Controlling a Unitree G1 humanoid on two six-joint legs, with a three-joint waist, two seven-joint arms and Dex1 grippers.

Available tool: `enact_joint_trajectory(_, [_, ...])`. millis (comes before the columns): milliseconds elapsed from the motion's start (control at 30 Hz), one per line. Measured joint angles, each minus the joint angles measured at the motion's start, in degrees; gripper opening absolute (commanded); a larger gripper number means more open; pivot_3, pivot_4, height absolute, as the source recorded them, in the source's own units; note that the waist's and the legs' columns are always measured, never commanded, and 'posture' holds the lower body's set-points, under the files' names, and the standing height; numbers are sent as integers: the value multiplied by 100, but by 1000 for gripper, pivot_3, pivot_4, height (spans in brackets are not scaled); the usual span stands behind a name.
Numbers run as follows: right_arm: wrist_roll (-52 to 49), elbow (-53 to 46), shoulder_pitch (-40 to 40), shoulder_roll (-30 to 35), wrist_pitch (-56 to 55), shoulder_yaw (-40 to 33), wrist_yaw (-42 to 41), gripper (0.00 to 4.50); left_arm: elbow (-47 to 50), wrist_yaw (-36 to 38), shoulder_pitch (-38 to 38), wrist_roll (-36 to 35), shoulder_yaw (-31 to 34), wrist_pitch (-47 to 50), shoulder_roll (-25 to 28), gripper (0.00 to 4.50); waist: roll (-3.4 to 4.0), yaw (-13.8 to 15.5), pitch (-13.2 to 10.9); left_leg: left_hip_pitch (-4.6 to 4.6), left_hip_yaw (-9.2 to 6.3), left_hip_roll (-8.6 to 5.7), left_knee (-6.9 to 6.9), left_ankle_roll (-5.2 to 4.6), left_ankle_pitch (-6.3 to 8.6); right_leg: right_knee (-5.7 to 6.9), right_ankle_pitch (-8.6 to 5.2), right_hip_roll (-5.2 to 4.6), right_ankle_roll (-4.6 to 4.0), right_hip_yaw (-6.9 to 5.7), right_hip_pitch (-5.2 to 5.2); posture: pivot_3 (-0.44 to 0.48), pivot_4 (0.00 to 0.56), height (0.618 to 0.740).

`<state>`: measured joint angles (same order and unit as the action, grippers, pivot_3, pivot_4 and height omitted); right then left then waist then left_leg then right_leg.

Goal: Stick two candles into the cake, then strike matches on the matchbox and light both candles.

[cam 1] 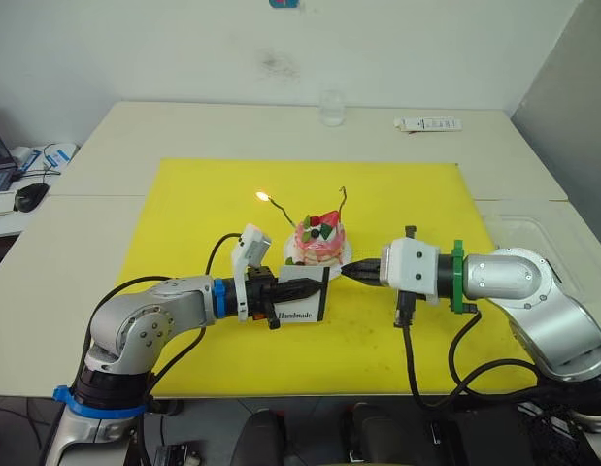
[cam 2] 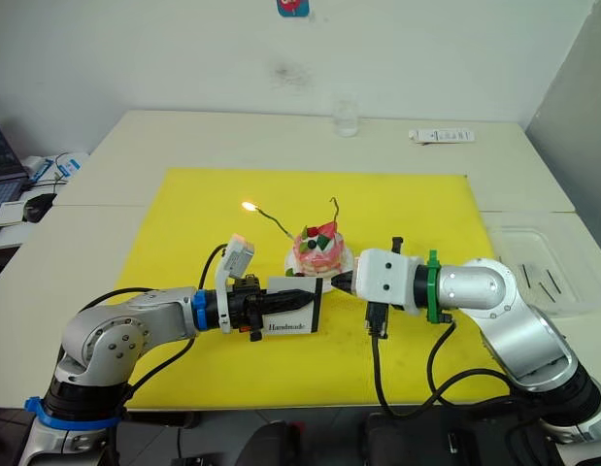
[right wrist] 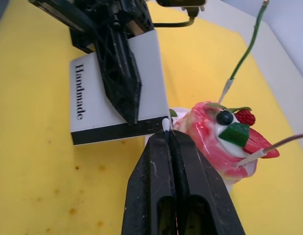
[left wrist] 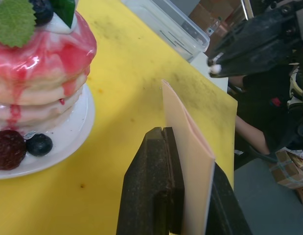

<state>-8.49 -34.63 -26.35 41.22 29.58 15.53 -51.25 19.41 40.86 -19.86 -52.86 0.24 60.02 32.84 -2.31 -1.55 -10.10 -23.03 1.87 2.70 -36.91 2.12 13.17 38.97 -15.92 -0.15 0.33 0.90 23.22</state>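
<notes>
The pink cake (cam 1: 317,243) sits on its white plate (left wrist: 68,142) in the middle of the yellow mat, with both candles standing in it. The greenish candle (cam 1: 283,212) leans left and carries a flame (cam 1: 263,196) at its tip. The pinkish-brown candle (cam 1: 343,206) is unlit. My left gripper (cam 1: 315,288) is shut on the white "Handmade" matchbox (right wrist: 112,88), held upright on edge in front of the cake. My right gripper (right wrist: 166,134) is shut on a match whose white head (right wrist: 165,124) pokes out right at the matchbox's black strip.
A clear plastic tray (cam 2: 543,282) with dark sticks in it lies on the table to the right of the yellow mat (cam 1: 213,194). A glass (cam 1: 331,107) and a white remote (cam 1: 428,124) stand at the back. A mouse (cam 1: 30,197) lies far left.
</notes>
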Motion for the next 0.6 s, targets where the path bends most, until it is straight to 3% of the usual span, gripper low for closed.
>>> enact_joint_trajectory(600, [398, 136, 11, -112, -7, 387, 55, 14, 6, 49, -59, 0, 0, 78, -55, 0, 0, -2, 0, 0, 0, 0, 0, 0, 0, 0, 0, 1, 0, 0, 0, 0, 150, 740])
